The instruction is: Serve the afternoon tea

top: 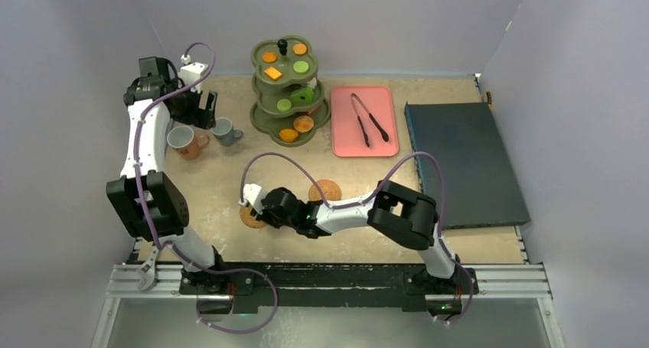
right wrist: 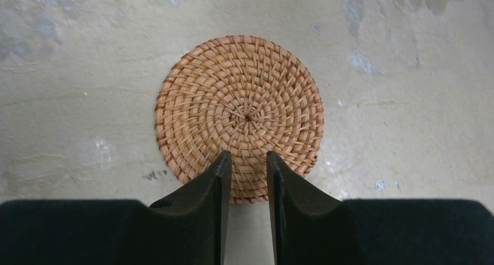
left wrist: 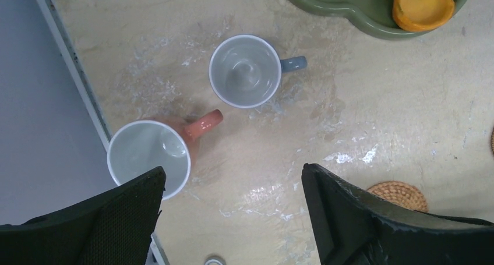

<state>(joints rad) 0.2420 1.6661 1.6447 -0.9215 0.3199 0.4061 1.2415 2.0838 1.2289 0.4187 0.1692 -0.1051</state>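
The olive three-tier stand [top: 264, 120] stands at the back with orange and green pastries on its tiers. The terracotta cup [top: 184, 141] and grey-blue cup [top: 224, 131] stand left of it. My left gripper [top: 203, 107] hovers above them, open and empty. In the left wrist view its jaws [left wrist: 233, 177] are wide apart, with the terracotta cup [left wrist: 148, 157] by the left finger and the grey-blue cup [left wrist: 244, 71] farther off. My right gripper [right wrist: 247, 157] is over the near edge of a brown coaster [right wrist: 239, 116], jaws narrowly apart with nothing between them. A second coaster [top: 325, 190] lies to its right.
A flat pink tray [top: 344, 138] with black tongs [top: 369, 118] lies right of the stand. A dark blue board [top: 463, 164] covers the right side. The table's left edge [left wrist: 76, 78] runs close to the terracotta cup.
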